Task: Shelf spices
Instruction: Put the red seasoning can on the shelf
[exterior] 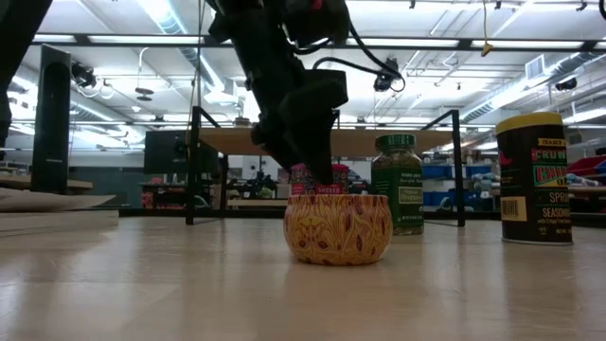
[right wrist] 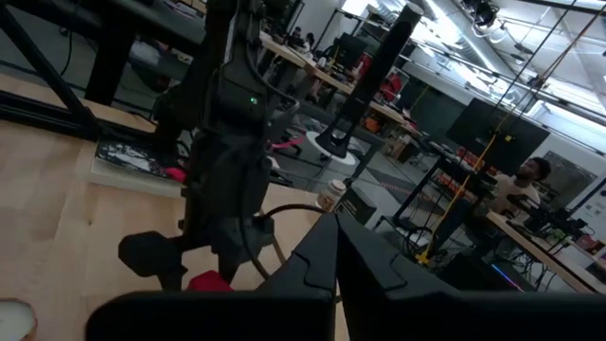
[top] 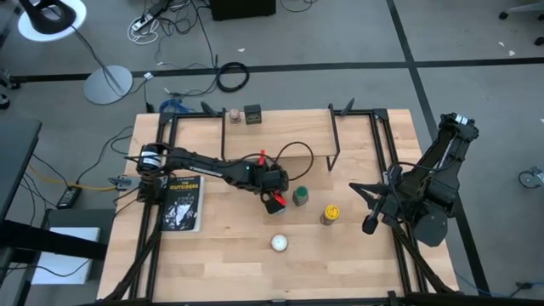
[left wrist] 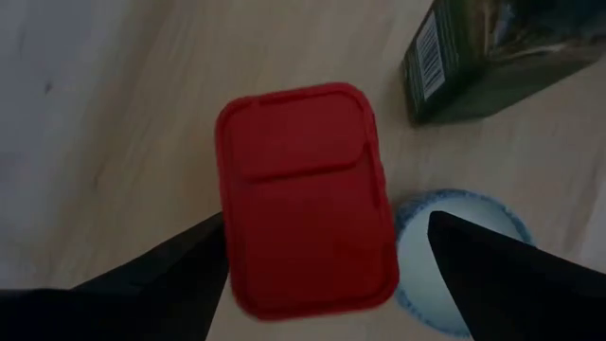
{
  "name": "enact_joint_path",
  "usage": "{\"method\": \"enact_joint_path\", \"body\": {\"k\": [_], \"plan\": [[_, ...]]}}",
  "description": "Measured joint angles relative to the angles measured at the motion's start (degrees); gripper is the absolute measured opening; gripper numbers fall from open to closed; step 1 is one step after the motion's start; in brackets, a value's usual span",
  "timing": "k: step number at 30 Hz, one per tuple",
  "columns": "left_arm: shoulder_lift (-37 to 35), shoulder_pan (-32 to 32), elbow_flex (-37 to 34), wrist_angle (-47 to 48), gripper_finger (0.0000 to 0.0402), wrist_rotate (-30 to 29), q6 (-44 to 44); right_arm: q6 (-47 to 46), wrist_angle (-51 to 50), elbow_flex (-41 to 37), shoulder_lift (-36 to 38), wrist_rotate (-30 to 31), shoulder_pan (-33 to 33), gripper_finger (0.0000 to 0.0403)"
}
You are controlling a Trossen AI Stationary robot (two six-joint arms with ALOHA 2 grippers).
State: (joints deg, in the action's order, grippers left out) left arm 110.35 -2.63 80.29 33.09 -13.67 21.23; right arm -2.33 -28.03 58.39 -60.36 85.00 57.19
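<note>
The red box (left wrist: pixel 303 194) stands upright on the table, seen lid-on in the left wrist view, and red under the gripper in the high view (top: pixel 274 204). My left gripper (left wrist: pixel 327 227) (top: pixel 273 197) hangs over it, open, one finger on each long side. The green-lidded jar (top: pixel 300 197) and yellow-lidded jar (top: pixel 330 212) stand to its right. The tan jar (top: pixel 234 114) and dark square tin (top: pixel 252 114) stand on top of the shelf (exterior: pixel 331 140), at its far edge. My right gripper (top: pixel 371 223) waits shut near the right edge. My left gripper comes at the red box from above, pointing down, with its fingers across the box's width. One finger (left wrist: pixel 180 270) lies right against the box's long side (left wrist: pixel 225 237); whether it touches, I cannot tell. The other finger (left wrist: pixel 502 275) stands clear of the box.
A white round tin (top: pixel 280 243) (exterior: pixel 338 227) sits just nearer than the red box. A book (top: pixel 182 202) lies on the table's left part. Black frame rails (top: pixel 161 170) run along both table sides.
</note>
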Motion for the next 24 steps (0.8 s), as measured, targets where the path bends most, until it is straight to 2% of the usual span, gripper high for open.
{"method": "enact_joint_path", "body": {"k": [8,12,19,24], "plan": [[0.08,0.0,0.0,-0.66,0.0347,-0.02,-0.04,0.28,0.13,0.0,0.0,-0.7,-0.04,0.0002],[0.08,0.02,0.02,-0.6,0.0311,-0.04,-0.07,0.34,0.14,0.0,0.0,-0.75,-0.04,0.0006],[0.08,0.74,0.04,-0.69,0.0214,-0.02,-0.04,0.42,0.15,0.0,0.0,-0.75,-0.07,0.0002],[0.08,0.98,0.04,-0.69,0.0208,0.0,-0.18,0.42,0.15,0.0,0.0,-0.75,-0.07,0.0006]]}}
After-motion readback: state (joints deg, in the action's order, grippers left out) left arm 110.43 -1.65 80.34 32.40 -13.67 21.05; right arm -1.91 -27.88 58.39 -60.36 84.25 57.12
